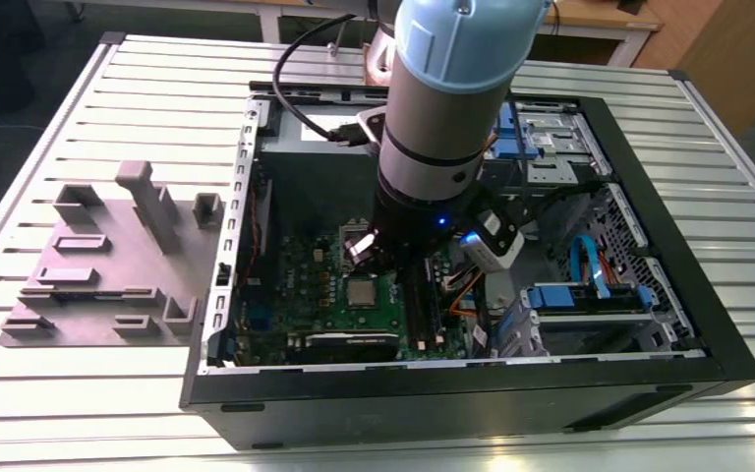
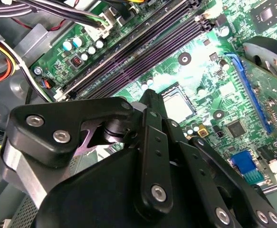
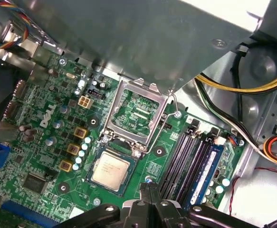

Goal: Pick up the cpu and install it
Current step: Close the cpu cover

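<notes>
The cpu [image 3: 110, 171] lay flat in its socket, and the hinged socket frame [image 3: 113, 109] stood open just beside it. I therefore judged placement done and securing not yet done. My gripper [image 3: 148, 187] hung close above the board between the cpu and the memory slots [image 3: 181, 161], fingers drawn narrow and holding nothing. By my judgement, any further move called for clearance from the raised frame.

We see a silver-grey chip [image 3: 110, 171] with a pale rim on a green board [image 3: 48, 156]. We also see a black gripper [image 3: 148, 187], a black case [image 1: 456, 398], a grey arm [image 1: 443, 128] capped pale blue, and a pale, ribbed table [image 1: 36, 128].
</notes>
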Robot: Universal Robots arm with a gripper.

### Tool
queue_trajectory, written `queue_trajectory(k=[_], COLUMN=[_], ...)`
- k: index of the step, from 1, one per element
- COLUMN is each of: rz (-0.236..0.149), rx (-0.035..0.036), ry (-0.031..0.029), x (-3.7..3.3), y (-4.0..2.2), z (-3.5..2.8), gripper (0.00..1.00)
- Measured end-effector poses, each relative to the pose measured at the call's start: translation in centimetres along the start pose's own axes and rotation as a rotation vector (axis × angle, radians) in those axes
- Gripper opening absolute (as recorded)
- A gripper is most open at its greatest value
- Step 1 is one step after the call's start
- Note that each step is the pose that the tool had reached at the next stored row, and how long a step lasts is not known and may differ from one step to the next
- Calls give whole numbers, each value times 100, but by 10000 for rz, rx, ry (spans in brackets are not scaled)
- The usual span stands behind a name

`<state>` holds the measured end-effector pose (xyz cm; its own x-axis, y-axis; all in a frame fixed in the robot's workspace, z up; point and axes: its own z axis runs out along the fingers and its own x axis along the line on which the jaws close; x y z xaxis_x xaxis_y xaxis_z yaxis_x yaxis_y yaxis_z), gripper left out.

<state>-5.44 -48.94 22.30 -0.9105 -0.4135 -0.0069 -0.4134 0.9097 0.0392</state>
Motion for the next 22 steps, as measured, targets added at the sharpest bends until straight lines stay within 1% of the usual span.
queue_trajectory(k=[4,10,22], rz=[-1,-1,-1], rx=[0,-1,0], ry=[0,-1,0], x=[-7,-34,-36], y=[14,73,77], z=[5,24,37], gripper=[10,10,10])
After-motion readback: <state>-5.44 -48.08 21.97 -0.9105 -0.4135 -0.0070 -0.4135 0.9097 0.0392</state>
